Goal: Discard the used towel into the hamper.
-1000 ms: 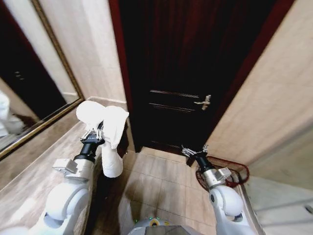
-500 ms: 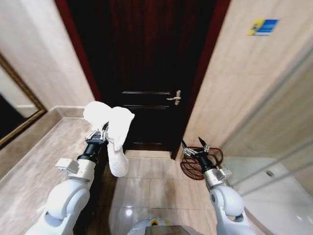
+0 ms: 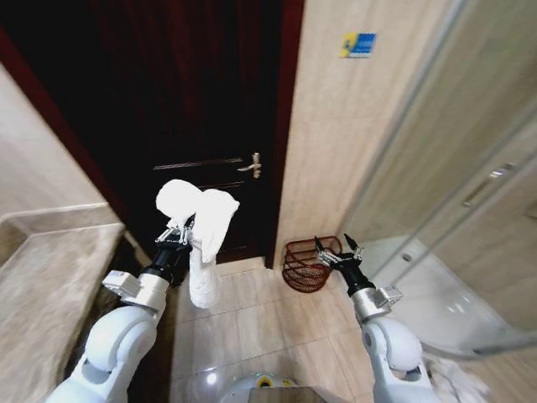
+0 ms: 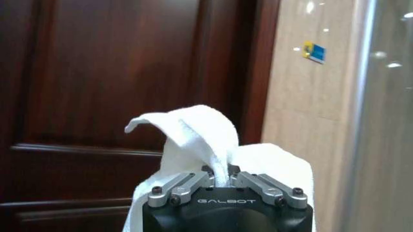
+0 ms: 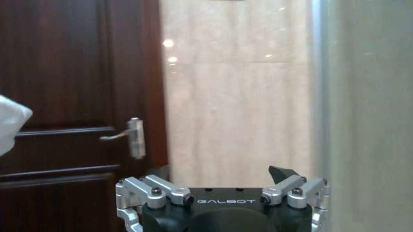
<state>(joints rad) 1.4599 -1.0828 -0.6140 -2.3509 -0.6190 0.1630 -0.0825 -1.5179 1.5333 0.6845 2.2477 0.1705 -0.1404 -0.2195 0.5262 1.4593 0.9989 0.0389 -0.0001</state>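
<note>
A white towel (image 3: 201,227) drapes over my left gripper (image 3: 178,231), which is shut on it and held up at the left, in front of the dark door. In the left wrist view the towel (image 4: 206,140) rises as a fold out of the shut left gripper (image 4: 219,176). The hamper (image 3: 304,263), a reddish-brown wire basket, stands on the tiled floor by the beige wall, right of the door. My right gripper (image 3: 337,248) is open with nothing in it, just in front of the hamper's right side. The right wrist view shows the open right gripper (image 5: 223,181) facing the wall.
A dark wooden door (image 3: 168,126) with a metal handle (image 3: 252,165) fills the left half. A stone countertop (image 3: 42,277) lies at the near left. A glass shower partition (image 3: 453,193) runs along the right. A blue sign (image 3: 358,44) hangs on the beige wall.
The whole view has swung to the right: the door has slid left and the hamper has come into fuller view by the wall. Both arms keep their poses, towel still held.
</note>
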